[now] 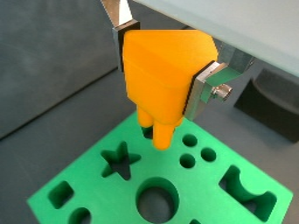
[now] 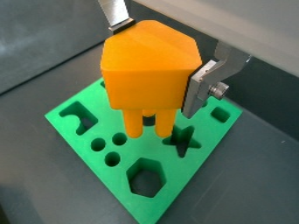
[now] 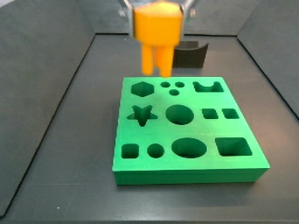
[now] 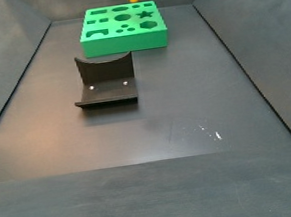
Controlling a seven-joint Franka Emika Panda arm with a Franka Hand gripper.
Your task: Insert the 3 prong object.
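Above green board (image 3: 187,131), hand (image 3: 158,17) with 3 prong object (image 3: 156,39)

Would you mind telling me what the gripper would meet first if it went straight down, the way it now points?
Probably the green board. The gripper holds the 3 prong object above it, so the prongs would arrive first, near the three small round holes. Whether they line up exactly is unclear.
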